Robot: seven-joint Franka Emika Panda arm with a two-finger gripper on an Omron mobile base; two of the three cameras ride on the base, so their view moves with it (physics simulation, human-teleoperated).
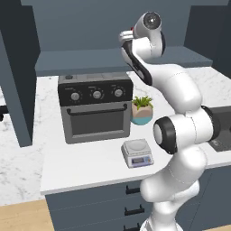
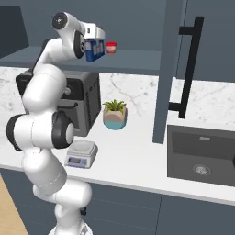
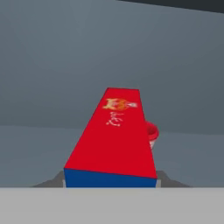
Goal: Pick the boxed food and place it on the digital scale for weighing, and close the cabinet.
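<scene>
Red boxed food (image 3: pixel 113 140) between gripper (image 2: pixel 97 47) fingers

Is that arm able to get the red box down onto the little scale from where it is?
Probably yes: the gripper holds the boxed food, and the digital scale has nothing on it.

Even flat rendered light, soft faint shadows, slightly blurry, no glare
</scene>
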